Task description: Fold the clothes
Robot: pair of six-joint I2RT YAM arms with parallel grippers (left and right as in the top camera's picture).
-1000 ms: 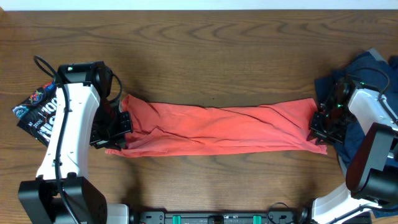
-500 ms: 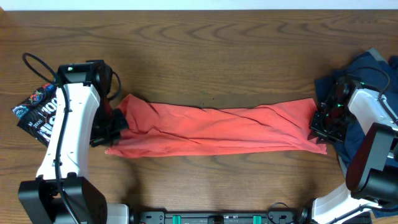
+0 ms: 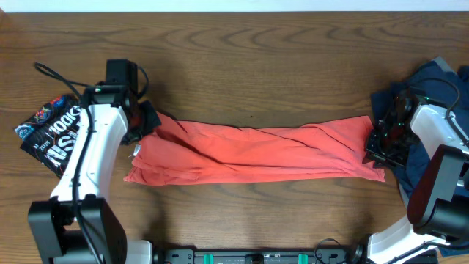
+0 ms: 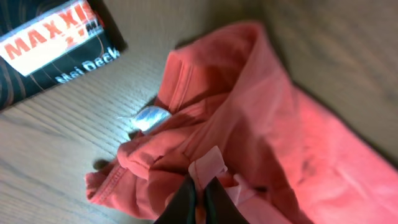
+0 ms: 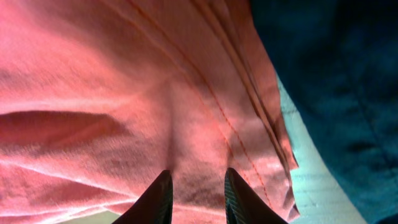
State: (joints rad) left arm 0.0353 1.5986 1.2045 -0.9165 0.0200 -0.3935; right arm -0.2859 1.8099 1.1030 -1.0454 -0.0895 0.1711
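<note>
left gripper (image 3: 149, 122), clenched on the red shirt's (image 3: 256, 152) left end, has shifted toward the table's (image 3: 256, 59) far edge. right gripper (image 3: 381, 144) hovers part open over the right end. red shirt lies stretched across mid-table; folding barely begun.

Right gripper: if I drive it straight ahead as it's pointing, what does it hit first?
Likely the coral-red T-shirt: its cloth fills the path just ahead of the right gripper. The navy garment sits aside.

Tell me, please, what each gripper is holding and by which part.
The left gripper pinches a fold at the left end of the coral-red T-shirt; the right gripper holds nothing yet.
</note>
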